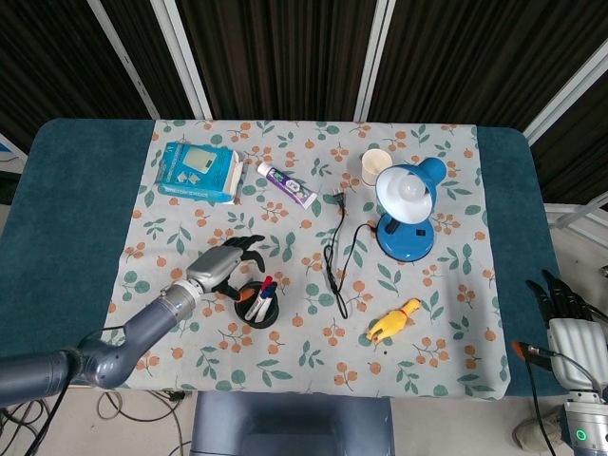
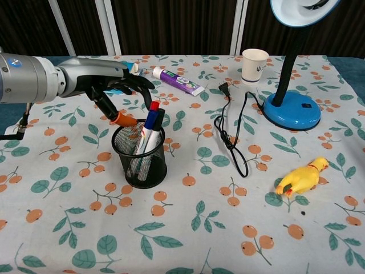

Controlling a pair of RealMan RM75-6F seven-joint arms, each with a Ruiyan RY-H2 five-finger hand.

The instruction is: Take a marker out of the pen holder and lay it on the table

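A black mesh pen holder (image 2: 140, 155) (image 1: 256, 305) stands on the flowered cloth near the table's front left. Three markers (image 2: 149, 125) (image 1: 261, 295), one red-capped, one blue-capped and one black-capped, stick up out of it. My left hand (image 2: 113, 90) (image 1: 226, 266) hovers just left of and above the holder's rim with its fingers spread and its orange thumb tip near the red cap, gripping nothing. My right hand (image 1: 568, 318) hangs beyond the table's right edge, fingers slightly apart and empty.
A blue desk lamp (image 1: 410, 209) and its black cord (image 2: 231, 140) stand right of the holder. A paper cup (image 2: 254, 65), toothpaste tube (image 2: 177, 81), blue box (image 1: 198, 172) and yellow rubber chicken (image 2: 302, 178) lie around on the cloth.
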